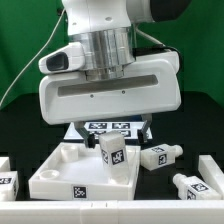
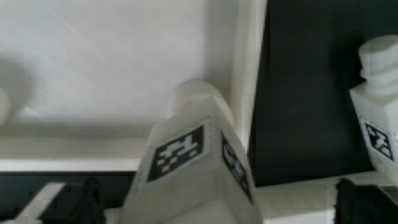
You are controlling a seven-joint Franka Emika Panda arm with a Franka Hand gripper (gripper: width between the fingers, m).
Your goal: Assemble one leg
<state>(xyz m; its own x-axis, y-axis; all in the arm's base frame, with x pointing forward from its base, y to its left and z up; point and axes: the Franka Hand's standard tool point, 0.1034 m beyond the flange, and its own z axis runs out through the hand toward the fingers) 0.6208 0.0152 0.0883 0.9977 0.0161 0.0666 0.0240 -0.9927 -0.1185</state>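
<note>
The gripper (image 1: 114,132) stands spread around the leg (image 1: 112,151), which looks tilted near the tabletop (image 1: 50,182) corner; closing off-centre could topple it or jam its peg.

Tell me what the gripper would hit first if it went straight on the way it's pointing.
Most likely the leg standing at a corner of the tabletop: it sits ahead of the gripper, between its open fingers. How far off is unclear.

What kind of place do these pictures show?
Probably a robot laboratory test bench: a robot arm over a black table, a green curtain behind, and a white leg carrying a printed square tag.
</note>
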